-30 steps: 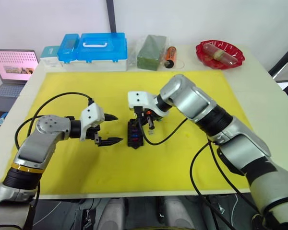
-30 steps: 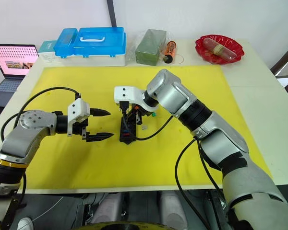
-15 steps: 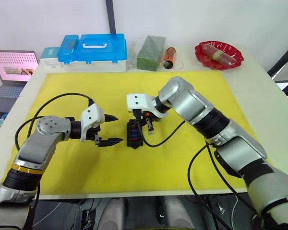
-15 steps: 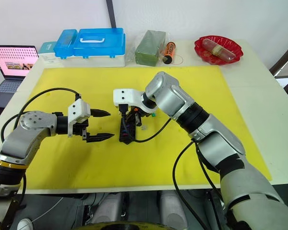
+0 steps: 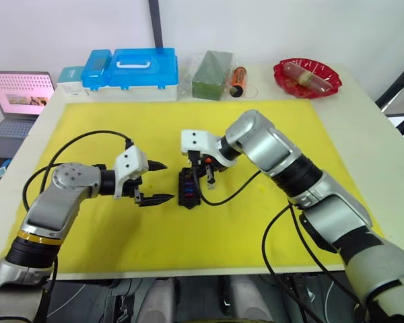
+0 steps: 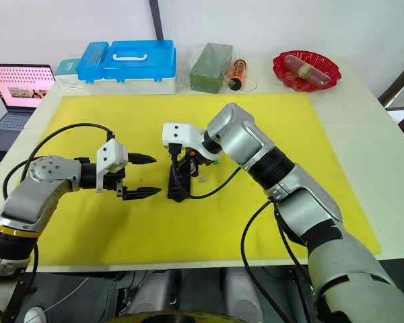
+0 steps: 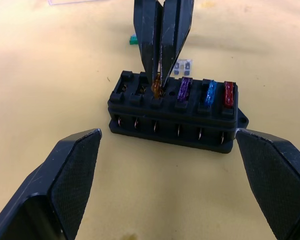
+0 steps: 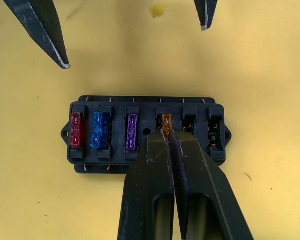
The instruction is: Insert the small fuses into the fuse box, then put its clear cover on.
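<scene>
The black fuse box (image 5: 187, 187) lies mid-mat with red, blue and purple fuses (image 8: 132, 131) seated in its slots. My right gripper (image 8: 167, 134) stands over it, shut on an orange fuse (image 7: 156, 88) that sits in the fourth slot. Two slots beside it are empty. My left gripper (image 5: 155, 182) hovers open just left of the box, not touching it. A teal fuse (image 7: 133, 39) and a grey one (image 7: 184, 66) lie loose on the mat to the right of the box. A strip of clear plastic (image 7: 72, 1) shows farther right; I cannot tell whether it is the clear cover.
A yellow mat (image 5: 121, 242) covers the table. Along the back stand a blue lidded case (image 5: 131, 67), a bagged green block (image 5: 212, 74), an orange cylinder (image 5: 238, 79) and a red bowl (image 5: 308, 75). A laptop (image 5: 17, 101) sits off the left edge.
The right gripper has stayed over the fuse box with the orange fuse, shifting only slightly. The left gripper has held its place, open.
</scene>
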You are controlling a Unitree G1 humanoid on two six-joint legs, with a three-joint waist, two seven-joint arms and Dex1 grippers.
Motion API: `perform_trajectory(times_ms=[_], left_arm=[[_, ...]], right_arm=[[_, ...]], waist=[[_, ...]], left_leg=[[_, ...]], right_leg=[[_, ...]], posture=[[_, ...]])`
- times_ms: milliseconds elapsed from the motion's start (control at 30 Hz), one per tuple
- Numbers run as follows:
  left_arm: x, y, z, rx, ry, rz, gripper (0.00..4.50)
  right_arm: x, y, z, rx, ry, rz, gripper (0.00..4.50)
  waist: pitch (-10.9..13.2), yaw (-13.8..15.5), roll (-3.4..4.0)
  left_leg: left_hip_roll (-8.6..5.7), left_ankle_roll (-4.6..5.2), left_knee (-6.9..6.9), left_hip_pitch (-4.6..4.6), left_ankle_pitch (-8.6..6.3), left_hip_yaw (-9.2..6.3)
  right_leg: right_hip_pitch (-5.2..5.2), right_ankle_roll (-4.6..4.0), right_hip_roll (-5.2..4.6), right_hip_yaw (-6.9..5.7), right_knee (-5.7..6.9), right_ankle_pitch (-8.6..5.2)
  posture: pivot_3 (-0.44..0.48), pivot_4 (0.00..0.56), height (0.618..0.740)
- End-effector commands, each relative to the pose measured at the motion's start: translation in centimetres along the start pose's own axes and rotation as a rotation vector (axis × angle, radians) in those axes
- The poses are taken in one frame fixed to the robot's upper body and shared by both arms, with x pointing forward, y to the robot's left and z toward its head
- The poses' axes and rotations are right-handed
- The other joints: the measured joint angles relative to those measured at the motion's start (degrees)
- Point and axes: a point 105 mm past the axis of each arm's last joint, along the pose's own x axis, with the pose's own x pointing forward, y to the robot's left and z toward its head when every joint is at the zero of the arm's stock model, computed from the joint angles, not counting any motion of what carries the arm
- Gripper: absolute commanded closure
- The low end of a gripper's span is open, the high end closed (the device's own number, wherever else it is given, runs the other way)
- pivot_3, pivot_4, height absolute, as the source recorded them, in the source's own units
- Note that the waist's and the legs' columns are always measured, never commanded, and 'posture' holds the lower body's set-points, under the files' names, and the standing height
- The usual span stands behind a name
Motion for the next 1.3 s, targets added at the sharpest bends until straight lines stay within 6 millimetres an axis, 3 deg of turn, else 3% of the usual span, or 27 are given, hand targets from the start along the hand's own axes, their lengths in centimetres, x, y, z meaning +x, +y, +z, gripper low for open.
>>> perform_trajectory(times_ms=[33,300,400,1000,1300], left_arm=[[-0.3,0.3,1.0,0.038,-0.022,0.014,0.0],[-0.2,0.3,1.1,0.038,-0.025,0.011,0.0],[-0.2,0.3,1.1,0.036,-0.026,0.011,0.0],[-0.4,0.4,0.9,0.032,-0.022,0.017,0.0],[-0.5,0.6,1.0,0.034,-0.022,0.02,0.0]], right_arm=[[0.3,0.2,-0.5,0.024,0.01,-0.003,4.48],[-0.4,0.0,0.0,0.014,-0.014,-0.027,4.48],[-0.6,-0.1,0.1,0.019,-0.019,-0.035,3.86],[-3.2,0.2,2.3,0.005,-0.113,-0.037,3.86],[-4.2,0.8,3.3,0.078,-0.393,-0.062,3.86]], waist=[[0.0,0.0,0.0],[0.0,0.0,0.01],[0.0,0.0,0.01],[0.0,0.0,0.03],[0.0,0.2,0.01]], left_leg=[[0.0,0.0,0.0,0.0,0.0,0.0],[0.0,0.0,0.0,-0.01,0.0,0.0],[0.0,0.0,0.0,-0.02,0.0,0.0],[0.0,0.0,-0.01,-0.1,0.0,-0.01],[0.0,0.0,-0.03,-0.11,0.0,-0.01]], right_leg=[[0.0,0.0,0.0,0.0,0.0,0.0],[0.0,0.0,0.0,0.0,-0.01,0.0],[0.0,0.0,0.0,0.0,-0.01,0.0],[-0.08,0.0,0.0,0.0,-0.03,0.0],[-0.08,0.0,-0.01,-0.01,-0.06,0.0]], posture=[[0.0,0.15,0.74],[0.0,0.15,0.74],[0.0,0.15,0.74],[0.0,0.15,0.74],[0.0,0.15,0.74]])
